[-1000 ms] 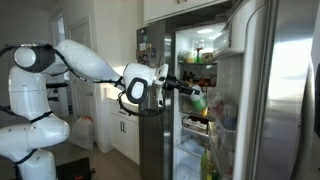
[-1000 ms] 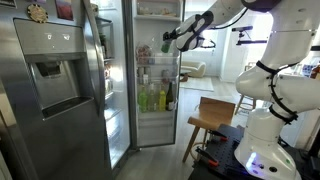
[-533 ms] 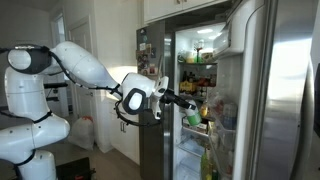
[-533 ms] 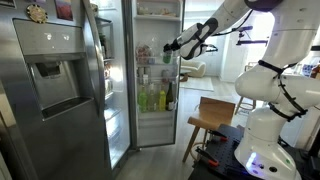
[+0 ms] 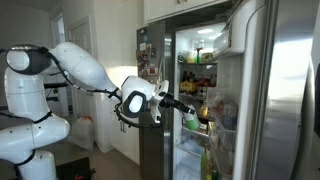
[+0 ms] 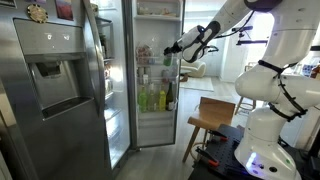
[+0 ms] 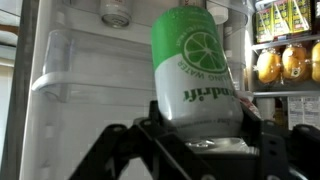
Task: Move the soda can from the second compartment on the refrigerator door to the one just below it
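Observation:
My gripper is shut on the soda can, a green can with a lime printed on it. Its dark fingers press the can's upper part from both sides. In the wrist view the can hangs in front of the white inner lining and a clear bin of the refrigerator door. In both exterior views the arm reaches into the open fridge. There the can is level with the middle bins of the door.
Another can stands in the bin below. Oranges and bottles fill the fridge shelves on the right. Tall green and yellow bottles stand in a lower door bin. A wooden stool is beside the robot base.
The arm has lowered the gripper, with the can still in it, along the door's inner side. The jaws have stayed shut on the can.

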### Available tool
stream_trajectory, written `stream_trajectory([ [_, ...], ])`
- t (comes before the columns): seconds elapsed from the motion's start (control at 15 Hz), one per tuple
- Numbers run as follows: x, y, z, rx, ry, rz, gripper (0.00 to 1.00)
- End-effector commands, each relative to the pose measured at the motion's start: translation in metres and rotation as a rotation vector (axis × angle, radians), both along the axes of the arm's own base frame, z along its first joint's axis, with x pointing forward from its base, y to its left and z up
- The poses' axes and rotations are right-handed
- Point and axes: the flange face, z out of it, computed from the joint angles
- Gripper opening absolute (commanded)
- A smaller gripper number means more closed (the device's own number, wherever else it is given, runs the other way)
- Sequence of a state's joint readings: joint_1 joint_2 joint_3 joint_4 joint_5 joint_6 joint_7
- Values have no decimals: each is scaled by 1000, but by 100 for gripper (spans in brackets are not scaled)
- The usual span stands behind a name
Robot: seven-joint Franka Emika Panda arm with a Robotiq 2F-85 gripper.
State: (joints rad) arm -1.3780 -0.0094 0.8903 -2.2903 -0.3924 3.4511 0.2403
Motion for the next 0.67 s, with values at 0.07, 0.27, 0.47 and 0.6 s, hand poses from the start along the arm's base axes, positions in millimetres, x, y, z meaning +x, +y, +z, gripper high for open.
stream_trajectory([
  [0.07,-5,-5,0,-27,-3,3,48],
  [0.27,-12,-8,-19,-29,38,7,48],
  [0.47,-15,-11,-30,-22,59,7,48],
  [0.6,-13,-16,-31,-20,55,9,48],
])
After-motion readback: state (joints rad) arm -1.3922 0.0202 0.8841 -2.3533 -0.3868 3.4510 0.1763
